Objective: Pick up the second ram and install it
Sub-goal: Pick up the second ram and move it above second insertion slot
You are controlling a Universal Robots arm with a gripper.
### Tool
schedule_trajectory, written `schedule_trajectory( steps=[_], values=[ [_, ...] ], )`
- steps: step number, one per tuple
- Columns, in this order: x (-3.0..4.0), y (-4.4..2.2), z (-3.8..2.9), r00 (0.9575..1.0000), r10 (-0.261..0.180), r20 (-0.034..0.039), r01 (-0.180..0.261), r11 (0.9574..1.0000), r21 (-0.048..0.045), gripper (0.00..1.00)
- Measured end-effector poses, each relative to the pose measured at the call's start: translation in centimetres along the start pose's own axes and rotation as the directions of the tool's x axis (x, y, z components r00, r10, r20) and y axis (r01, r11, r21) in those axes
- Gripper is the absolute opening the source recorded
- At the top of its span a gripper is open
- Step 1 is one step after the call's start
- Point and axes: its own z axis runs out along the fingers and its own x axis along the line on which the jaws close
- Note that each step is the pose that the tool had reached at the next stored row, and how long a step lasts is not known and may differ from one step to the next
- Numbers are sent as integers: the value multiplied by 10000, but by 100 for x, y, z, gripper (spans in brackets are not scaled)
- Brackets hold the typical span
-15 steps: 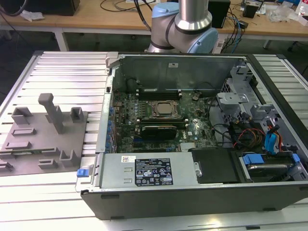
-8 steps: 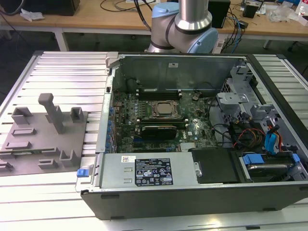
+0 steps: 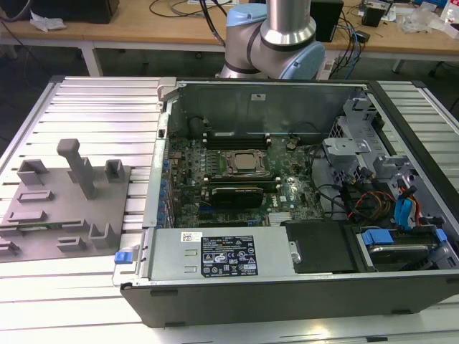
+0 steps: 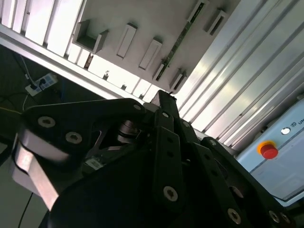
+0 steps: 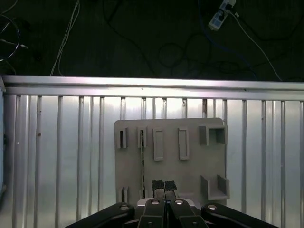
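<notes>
1. As I look down through the first wrist view, the gripper [image 5: 164, 185] has its two pads pressed together with nothing pinched between them. In the second wrist view the gripper [image 4: 166, 97] points toward the work surface, with its black linkage in the foreground.
2. The second ram [image 5: 142, 161] stands on edge on the grey fixture plate [image 5: 190, 175], where I read it as a thin dark line. In the second wrist view it shows as a narrow green strip [image 4: 183, 37]. The pads sit just beside that line and do not touch the stick.
3. A small slotted holder [image 5: 121, 138] stands just beside the stick, with two rectangular blocks [image 5: 158, 144] on its other side. A U-shaped bracket [image 5: 216, 187] stands further across the plate.
4. In the exterior view, a tall post [image 3: 75, 165] is the highest thing on the plate [image 3: 107, 208].
5. The plate rests on a ribbed aluminium table [image 5: 61, 142].
6. To the exterior view's right of the plate lies the open computer case [image 3: 287, 297]. Inside it I see the processor socket [image 3: 242, 163], a black card [image 3: 233, 195] just beside the socket, and the power supply [image 3: 222, 254] along the near wall.
7. Beyond the table are a red stop button [image 4: 269, 151] and a power strip [image 5: 217, 19] on the dark floor.
</notes>
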Motion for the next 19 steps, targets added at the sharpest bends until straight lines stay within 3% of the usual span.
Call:
schedule_trajectory(
  steps=[6, 9, 10, 11, 13, 17, 19],
  values=[
    [-1, 0, 0, 9990, -443, -22, 443, 9990, -11, 11],
    [-1, 0, 0, 9990, -446, -25, 446, 9990, -11, 11],
    [-1, 0, 0, 9990, -448, -27, 448, 9990, -12, 36],
    [-1, 0, 0, 9990, -448, -27, 448, 9990, -11, 36],
    [-1, 0, 0, 9995, -324, -24, 324, 9995, -11, 36],
    [-1, -1, 7, 9992, 401, 9, -401, 9992, 8, 36],
    [-1, -1, 7, 9992, 402, 10, -402, 9992, 8, 36]
  ],
)
